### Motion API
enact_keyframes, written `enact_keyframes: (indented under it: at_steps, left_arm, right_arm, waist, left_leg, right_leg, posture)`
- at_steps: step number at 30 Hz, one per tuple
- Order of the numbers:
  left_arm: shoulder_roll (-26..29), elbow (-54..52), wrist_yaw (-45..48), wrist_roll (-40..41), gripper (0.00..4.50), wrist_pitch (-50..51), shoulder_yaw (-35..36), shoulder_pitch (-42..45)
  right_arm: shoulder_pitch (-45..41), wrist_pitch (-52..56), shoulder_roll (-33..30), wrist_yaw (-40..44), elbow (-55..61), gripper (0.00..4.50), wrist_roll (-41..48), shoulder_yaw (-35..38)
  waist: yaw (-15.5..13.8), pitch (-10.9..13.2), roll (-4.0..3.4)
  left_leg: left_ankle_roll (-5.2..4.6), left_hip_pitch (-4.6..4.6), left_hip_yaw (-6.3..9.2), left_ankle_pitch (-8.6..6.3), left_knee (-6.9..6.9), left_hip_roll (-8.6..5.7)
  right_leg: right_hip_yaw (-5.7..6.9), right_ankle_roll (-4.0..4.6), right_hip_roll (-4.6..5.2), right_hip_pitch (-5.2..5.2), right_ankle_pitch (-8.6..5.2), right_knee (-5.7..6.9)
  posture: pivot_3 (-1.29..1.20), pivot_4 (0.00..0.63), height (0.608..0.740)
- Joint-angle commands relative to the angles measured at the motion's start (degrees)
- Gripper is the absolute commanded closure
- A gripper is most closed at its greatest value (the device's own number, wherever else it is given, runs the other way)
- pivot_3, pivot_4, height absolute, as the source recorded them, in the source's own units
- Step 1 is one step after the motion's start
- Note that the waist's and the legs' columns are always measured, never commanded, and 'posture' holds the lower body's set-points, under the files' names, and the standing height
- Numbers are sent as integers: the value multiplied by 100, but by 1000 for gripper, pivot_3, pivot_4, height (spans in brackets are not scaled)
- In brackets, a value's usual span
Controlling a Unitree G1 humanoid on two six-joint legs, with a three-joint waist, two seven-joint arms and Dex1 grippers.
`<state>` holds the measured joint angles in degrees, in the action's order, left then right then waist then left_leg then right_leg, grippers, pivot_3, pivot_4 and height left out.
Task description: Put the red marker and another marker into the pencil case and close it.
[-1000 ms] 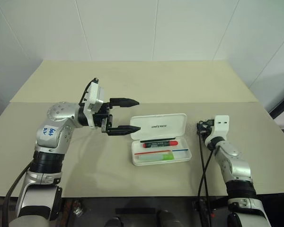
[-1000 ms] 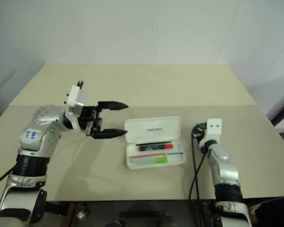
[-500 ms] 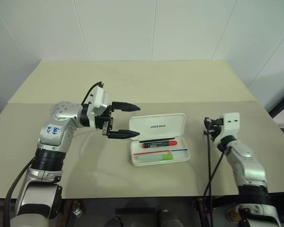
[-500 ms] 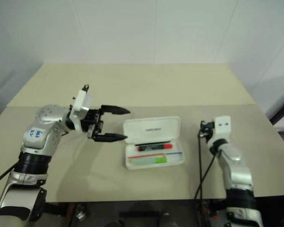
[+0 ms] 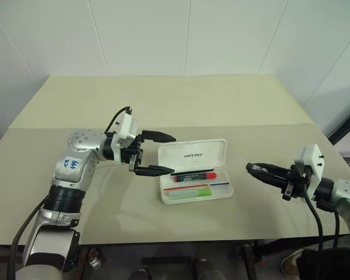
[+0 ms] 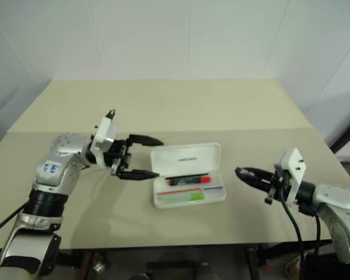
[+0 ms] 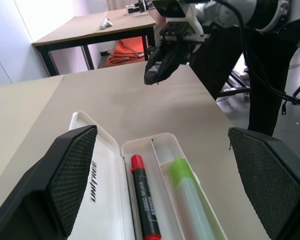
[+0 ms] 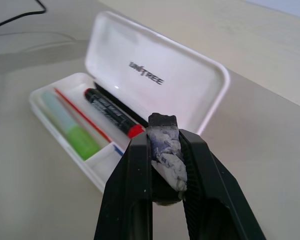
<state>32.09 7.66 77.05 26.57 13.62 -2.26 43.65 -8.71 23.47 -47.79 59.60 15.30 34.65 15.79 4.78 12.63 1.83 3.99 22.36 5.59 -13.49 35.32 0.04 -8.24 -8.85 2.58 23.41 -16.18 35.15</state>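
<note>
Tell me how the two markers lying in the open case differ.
The red marker has a black barrel and a red cap end; the green highlighter is pale with a bright green cap. The red marker looks slimmer and longer, the green highlighter shorter and chunkier. The red marker lies nearer the raised lid, the green highlighter in the compartment on the far side from it. Both lie flat and lengthwise in the pencil case.

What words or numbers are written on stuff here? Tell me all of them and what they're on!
"UNITREE": dark letters on the inside of the pencil case lid, which stands open.
Print along the red marker barrel: too small to read.
Blue handwriting on a sticker on the robot's left upper arm: digits or letters, too scrawled to read for sure.
The green highlighter: no text visible.
</note>
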Motion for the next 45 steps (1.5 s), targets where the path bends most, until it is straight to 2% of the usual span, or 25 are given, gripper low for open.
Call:
enact_keyframes:
  at_steps: [1,6,13,22,28,39,40,45]
  left_arm:
    - [43,-179,5,-14,0,-74,13,-106]
    - [82,-277,-7,-40,0,-67,-13,-208]
    - [224,-398,-25,-91,0,-68,-3,-314]
    - [340,-460,-109,-86,0,-53,70,-377]
    - [401,-595,-178,-56,0,6,97,-429]
    - [433,-690,-275,-31,0,67,75,-452]
    - [429,-674,-274,-33,0,60,71,-442]
    - [380,-520,-283,-96,0,3,31,-340]
  right_arm:
    - [-259,-251,-114,466,-73,4104,-134,-369]
    - [-752,-626,10,966,-616,4104,-465,-964]
    - [-1514,-1582,235,1744,-2050,4104,-1235,-1808]
    - [-2167,-2409,750,2059,-3439,4104,-1718,-2112]
    - [-2266,-2657,851,2336,-3736,4104,-1770,-2153]
    - [-2442,-2501,897,2373,-3612,257,-1551,-1968]
    - [-2462,-2427,882,2377,-3542,27,-1514,-1956]
    - [-2499,-2188,866,2151,-3154,27,-1293,-1732]
  waist:
    - [0,0,0]
    - [-28,0,0]
    - [-20,0,0]
    - [-10,0,0]
    - [-4,0,0]
    - [6,0,0]
    - [5,0,0]
    - [-3,0,0]
  left_leg:
    - [0,0,0,0,0,0]
    - [0,4,1,0,0,0]
    - [1,3,3,-1,-3,0]
    - [3,-6,6,-1,-2,-1]
    - [4,-7,7,0,0,-2]
    - [4,-9,7,0,6,-2]
    - [4,-9,8,0,7,-2]
    - [4,-8,9,0,7,-2]
  right_leg:
    - [0,0,0,0,0,0]
    - [1,1,2,3,-1,0]
    - [3,0,2,3,-1,0]
    - [3,3,2,7,-2,35]
    - [3,4,3,7,-2,40]
    - [2,4,2,7,-2,49]
    - [3,4,2,7,-2,50]
    - [3,4,2,7,-3,49]
  posture:
    - [0,150,740]
    - [0,150,740]
    - [0,150,740]
    - [0,150,740]
    - [0,150,740]
    - [0,150,740]
    - [0,150,740]
    - [0,150,740]
